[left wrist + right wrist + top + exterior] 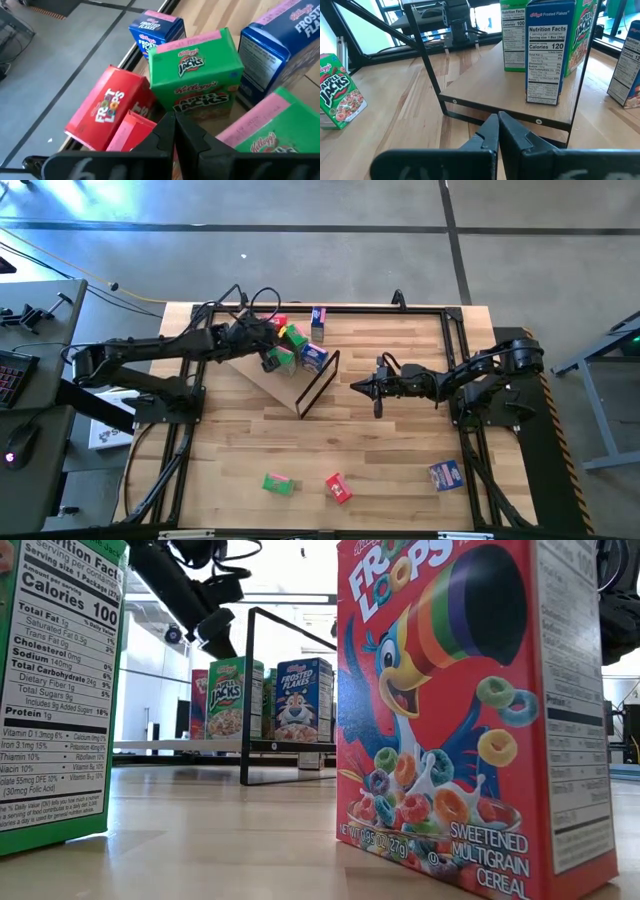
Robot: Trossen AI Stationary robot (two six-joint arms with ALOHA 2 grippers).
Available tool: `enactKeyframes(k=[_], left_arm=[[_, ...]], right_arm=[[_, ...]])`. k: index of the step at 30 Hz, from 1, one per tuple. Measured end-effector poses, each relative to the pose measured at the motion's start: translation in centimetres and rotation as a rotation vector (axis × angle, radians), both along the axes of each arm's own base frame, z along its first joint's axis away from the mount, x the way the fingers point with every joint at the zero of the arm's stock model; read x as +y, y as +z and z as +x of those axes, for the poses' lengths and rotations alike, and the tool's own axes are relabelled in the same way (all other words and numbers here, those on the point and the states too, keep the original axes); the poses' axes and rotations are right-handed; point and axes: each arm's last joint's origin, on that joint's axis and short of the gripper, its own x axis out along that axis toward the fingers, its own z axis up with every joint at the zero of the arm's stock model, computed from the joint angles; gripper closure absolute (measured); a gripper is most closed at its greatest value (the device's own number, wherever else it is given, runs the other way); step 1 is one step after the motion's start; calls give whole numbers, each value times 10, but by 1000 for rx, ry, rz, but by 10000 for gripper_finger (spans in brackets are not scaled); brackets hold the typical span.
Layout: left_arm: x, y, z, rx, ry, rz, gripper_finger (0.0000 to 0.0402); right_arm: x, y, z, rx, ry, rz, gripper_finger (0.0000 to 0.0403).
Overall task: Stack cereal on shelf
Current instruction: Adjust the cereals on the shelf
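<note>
The shelf [262,372] is a tan plywood panel with a dark metal frame [318,385] at its right end. It also shows in the right wrist view [495,85]. Several cereal boxes stand on it: red [278,325], green [295,337], green [283,358] and blue [313,357]. My left gripper [274,343] hovers among them, shut [175,125], between a red Froot Loops box [107,112] and a green Apple Jacks box [197,75]. My right gripper [358,387] is shut and empty [497,122], just right of the frame.
A blue box [318,320] stands on the table beyond the shelf. Green [279,483], red [338,487] and blue [445,474] boxes stand near the table's near edge; the red box [470,710] and the green one [55,690] fill the low view. Cables lie at the far left.
</note>
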Motion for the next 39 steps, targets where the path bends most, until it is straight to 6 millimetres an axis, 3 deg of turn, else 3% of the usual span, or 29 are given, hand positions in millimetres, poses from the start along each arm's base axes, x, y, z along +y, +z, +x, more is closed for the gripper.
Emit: enactKeyframes(k=[10,18,26,39], left_arm=[[-8,19,-28,-51,48,-38,401],[-22,10,-60,91,78,-210,401],[-17,-18,-57,72,178,-147,401],[-2,-28,-57,-19,253,-78,401]], right_arm=[[0,0,0,1,0,0,403],[0,0,0,1,0,-3,403],[0,0,0,1,0,-3,403],[0,0,0,1,-1,0,403]])
